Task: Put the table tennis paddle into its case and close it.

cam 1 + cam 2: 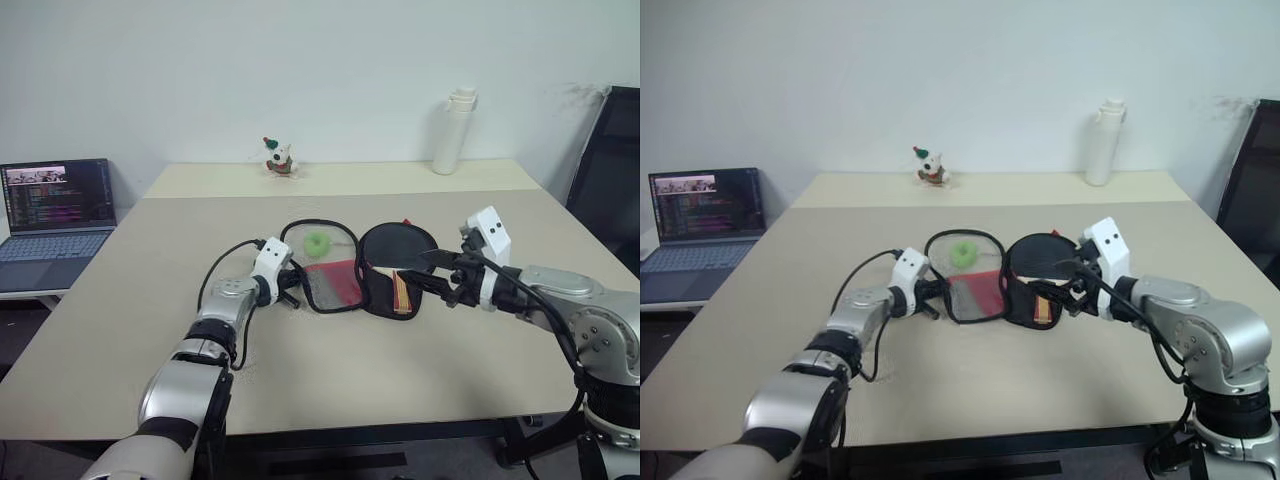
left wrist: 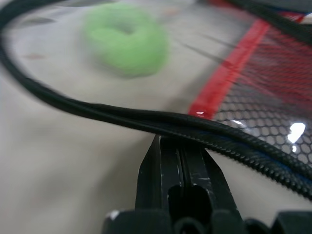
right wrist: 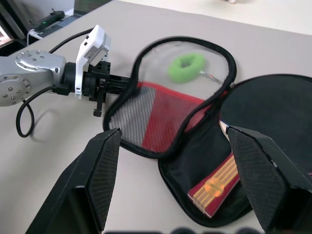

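The case lies unzipped and spread flat on the table's middle. Its left flap has a mesh pocket and a black zipper rim. In the right half rests the table tennis paddle, black face up, with its striped handle pointing toward me. A green ring lies inside the loop of the flap's rim. My left gripper is low on the table, shut on the flap's left rim. My right gripper hovers open just right of the paddle, a little above it.
An open laptop sits on a side table to the left. At the table's far side stand a white bottle and a small toy figure. A black chair is at the right edge.
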